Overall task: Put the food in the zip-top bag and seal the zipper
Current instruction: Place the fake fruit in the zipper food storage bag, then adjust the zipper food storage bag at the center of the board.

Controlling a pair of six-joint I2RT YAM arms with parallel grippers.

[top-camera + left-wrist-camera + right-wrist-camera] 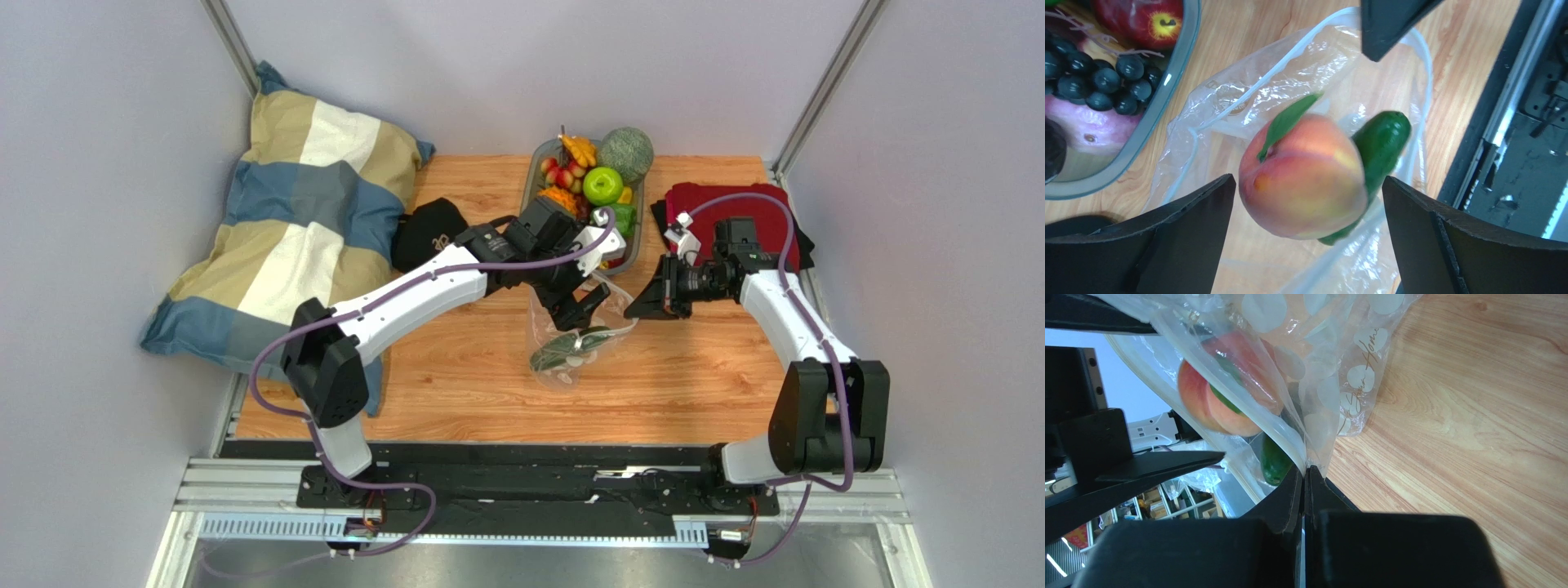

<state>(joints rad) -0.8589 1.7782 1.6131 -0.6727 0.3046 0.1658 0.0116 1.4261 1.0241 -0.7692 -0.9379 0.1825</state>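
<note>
The left gripper [569, 305] is spread wide, gripping nothing. The leafy orange-pink peach [1303, 184] sits straight below it, in the mouth of the dotted clear zip-top bag [1352, 373]. The right gripper [1306, 476] pinches the bag's rim.

"What colours is the zip-top bag [1339, 367] showing?"
"It's looking clear with white dots."
"And the peach [1303, 180]?"
"It's glowing orange and pink, and its leaf [1287, 119] is looking green."
"The tabletop [1475, 416]?"
"It's showing light brown wood stripes."
</note>
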